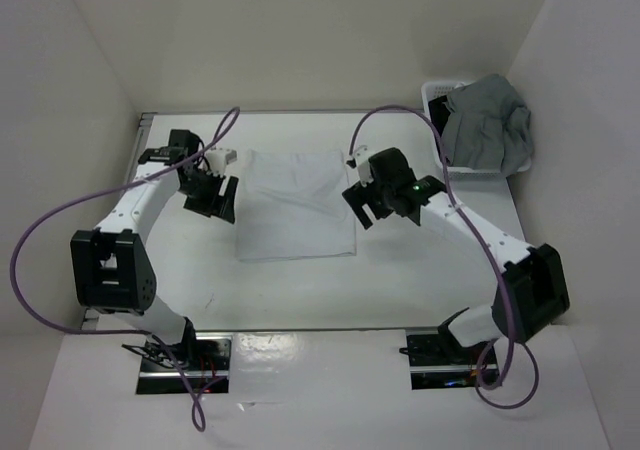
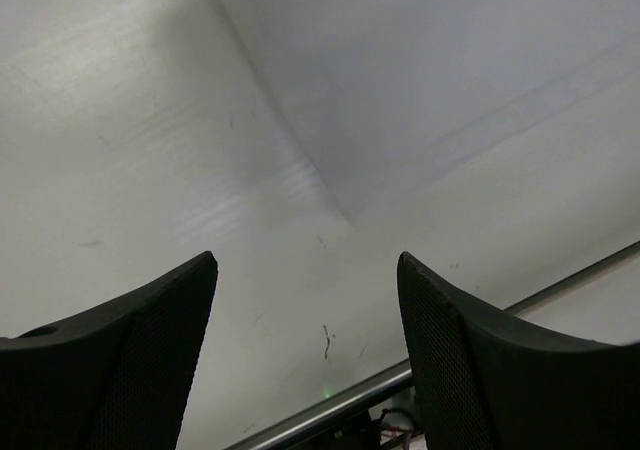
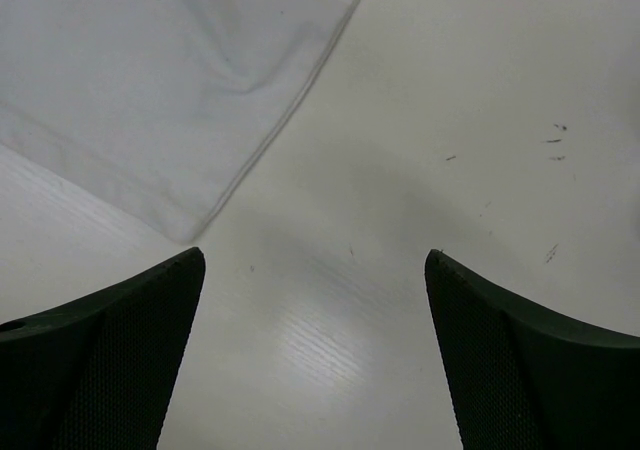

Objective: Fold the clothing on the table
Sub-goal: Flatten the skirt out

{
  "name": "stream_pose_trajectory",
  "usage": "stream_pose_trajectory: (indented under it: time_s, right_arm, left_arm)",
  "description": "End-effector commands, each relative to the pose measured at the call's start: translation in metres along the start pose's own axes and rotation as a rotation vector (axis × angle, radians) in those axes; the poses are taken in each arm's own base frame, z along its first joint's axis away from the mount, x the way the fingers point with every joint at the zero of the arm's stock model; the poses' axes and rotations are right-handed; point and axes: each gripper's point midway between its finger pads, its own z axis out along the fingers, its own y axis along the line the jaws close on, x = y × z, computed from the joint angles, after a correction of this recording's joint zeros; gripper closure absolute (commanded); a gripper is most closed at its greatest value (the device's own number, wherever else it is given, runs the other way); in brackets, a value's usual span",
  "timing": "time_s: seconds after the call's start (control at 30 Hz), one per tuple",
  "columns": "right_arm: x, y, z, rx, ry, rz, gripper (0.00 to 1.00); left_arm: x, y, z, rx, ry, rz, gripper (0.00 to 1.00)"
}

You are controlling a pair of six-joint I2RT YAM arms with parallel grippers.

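The clothing [image 1: 296, 205] lies flat on the table [image 1: 300, 295] as a white, slightly wrinkled rectangle between the two arms. My left gripper [image 1: 214, 197] hangs just off its left edge, open and empty. In the left wrist view the left gripper [image 2: 306, 258] spreads over bare tabletop. My right gripper [image 1: 362, 206] hovers at the clothing's right edge, also open and empty. The right wrist view shows the right gripper [image 3: 313, 256] wide apart above bare table, with a corner of the clothing [image 3: 150, 80] up and to the left, apart from the fingers.
A white slatted basket [image 1: 436, 94] stands at the back right, with a grey garment [image 1: 487, 125] draped over it. A thin metal rail [image 2: 330, 400] runs along the table edge below the left fingers. Purple cables loop from both arms.
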Motion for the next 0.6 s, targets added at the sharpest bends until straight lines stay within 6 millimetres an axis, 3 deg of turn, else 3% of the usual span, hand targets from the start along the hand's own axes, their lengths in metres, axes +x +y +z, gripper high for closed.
stream_pose_trajectory:
  time_s: [0.0,0.03,0.1,0.17,0.2,0.23,0.3,0.37,0.4,0.47,0.53,0.57]
  right_arm:
    - [-0.054,-0.012,0.019,0.027,-0.099,0.034,0.05]
    - [-0.048,-0.008,0.041,0.003,-0.042,0.030,0.04]
    - [-0.070,-0.005,0.054,-0.025,-0.051,0.055,0.04]
    - [-0.065,0.000,0.081,-0.044,0.004,0.053,0.04]
    - [-0.080,0.004,0.083,-0.051,-0.020,0.043,0.04]
    - [-0.077,0.006,0.096,-0.054,0.002,0.042,0.04]
    - [-0.098,0.009,0.102,-0.050,-0.034,0.032,0.03]
    - [-0.101,0.018,0.120,-0.072,-0.021,0.034,0.03]
    - [-0.116,0.016,0.121,-0.068,-0.048,0.047,0.03]
    - [-0.124,0.019,0.137,-0.081,-0.046,0.047,0.03]
    - [-0.130,0.032,0.146,-0.097,-0.043,0.040,0.03]
    - [-0.143,0.035,0.146,-0.100,-0.070,0.035,0.02]
  left_arm:
    - [-0.059,0.005,-0.011,0.024,-0.158,-0.050,0.21]
    - [-0.066,0.012,-0.004,0.042,-0.160,-0.085,0.21]
    - [-0.077,0.017,-0.004,0.098,-0.198,-0.124,0.21]
    - [-0.079,0.023,0.002,0.118,-0.205,-0.138,0.21]
    - [-0.082,0.025,0.001,0.125,-0.221,-0.139,0.21]
    - [-0.081,0.033,0.004,0.116,-0.234,-0.148,0.21]
    - [-0.078,0.034,0.011,0.116,-0.234,-0.148,0.21]
    - [-0.076,0.045,0.009,0.095,-0.239,-0.170,0.21]
    - [-0.075,0.048,0.008,0.091,-0.242,-0.178,0.21]
    - [-0.079,0.055,-0.003,0.072,-0.280,-0.180,0.21]
    - [-0.075,0.056,0.000,0.064,-0.268,-0.197,0.19]
    - [-0.076,0.059,0.000,0.051,-0.273,-0.194,0.19]
